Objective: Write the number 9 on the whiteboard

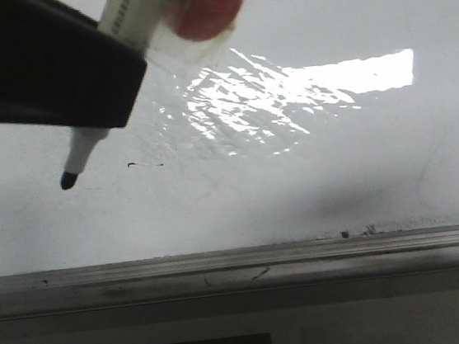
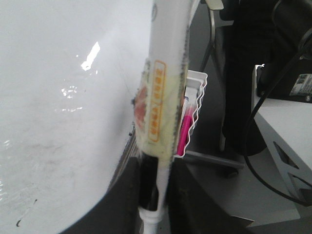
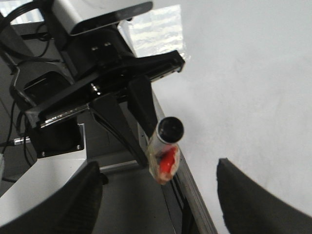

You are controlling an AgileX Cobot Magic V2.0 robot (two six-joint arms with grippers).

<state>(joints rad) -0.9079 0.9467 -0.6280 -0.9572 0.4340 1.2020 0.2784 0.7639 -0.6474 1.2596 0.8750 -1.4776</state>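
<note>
On the left of the front view, the left gripper [image 1: 79,89] is clamped on a marker [image 1: 87,155], holding it slanted so the black tip points down at the whiteboard [image 1: 338,176]. The tip hangs close to the board, but I cannot tell if it is touching. Just to the right of the tip there is only a tiny black dash [image 1: 133,165], and no number 9 is on the board, so I think the writing has not really begun. The marker is gripped around its middle, likely so it stays steady while the tip draws. Further right, a bright patch of glare [image 1: 287,91] shines on the board, and a grey ledge [image 1: 240,262] runs along its near edge. In the right wrist view, the right gripper [image 3: 161,200] has its two dark fingers [image 3: 253,195] spread wide apart with nothing between them, staying off to the side out of the way.
</note>
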